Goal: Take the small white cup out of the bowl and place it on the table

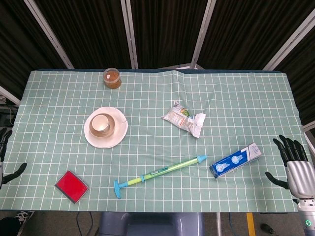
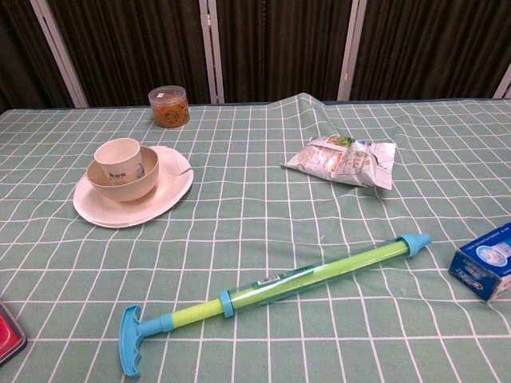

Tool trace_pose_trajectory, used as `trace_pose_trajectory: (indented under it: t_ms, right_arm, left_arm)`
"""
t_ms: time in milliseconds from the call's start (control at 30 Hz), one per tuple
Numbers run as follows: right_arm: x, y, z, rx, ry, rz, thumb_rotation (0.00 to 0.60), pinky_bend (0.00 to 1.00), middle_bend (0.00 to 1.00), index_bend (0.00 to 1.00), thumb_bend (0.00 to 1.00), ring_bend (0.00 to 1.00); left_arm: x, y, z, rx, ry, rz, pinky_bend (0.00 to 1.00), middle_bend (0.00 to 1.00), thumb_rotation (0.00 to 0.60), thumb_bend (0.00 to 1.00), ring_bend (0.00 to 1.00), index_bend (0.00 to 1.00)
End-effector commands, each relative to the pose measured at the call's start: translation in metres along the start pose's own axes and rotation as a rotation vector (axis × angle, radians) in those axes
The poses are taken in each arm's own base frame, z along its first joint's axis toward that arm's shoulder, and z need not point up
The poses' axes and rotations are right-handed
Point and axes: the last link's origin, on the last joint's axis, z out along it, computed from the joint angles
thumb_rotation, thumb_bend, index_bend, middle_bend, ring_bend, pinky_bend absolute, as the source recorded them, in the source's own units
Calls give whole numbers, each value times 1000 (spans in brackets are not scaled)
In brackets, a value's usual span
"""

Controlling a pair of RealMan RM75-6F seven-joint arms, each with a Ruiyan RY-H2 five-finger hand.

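Small white cup (image 2: 117, 153) upright inside bowl (image 2: 128, 183)

Evenly and brightly lit from above in both views, with only thin, soft shadows hugging the plate (image 2: 172, 194), the bowl (image 2: 132, 182) and the long green and blue water squirter (image 2: 271, 289). Sharp enough across the checked cloth (image 1: 236, 103), though mildly bowed at the edges in the head view, where the grid lines curve; faint sheen on the snack packet (image 1: 183, 118) and the blue box (image 1: 235, 161). Nearly black beyond the table behind the pale frame bars, and slightly soft at the far jar (image 2: 169, 106) in the chest view.
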Motion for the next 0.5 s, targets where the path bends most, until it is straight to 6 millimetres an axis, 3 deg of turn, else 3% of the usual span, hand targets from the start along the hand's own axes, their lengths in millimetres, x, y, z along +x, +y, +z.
trace_pose_trajectory:
  t_ms: [33,500]
  right_arm:
    - [0,0,0,0,2,0,600,0,0,71,92,0]
    - [2,0,0,-1,10,9,600,0,0,71,92,0]
  left_arm:
    - [-1,0,0,0,-2,1,0,0,600,237,0,0]
    - [-2,-1,2,1,-5,0,0,0,600,189,0,0]
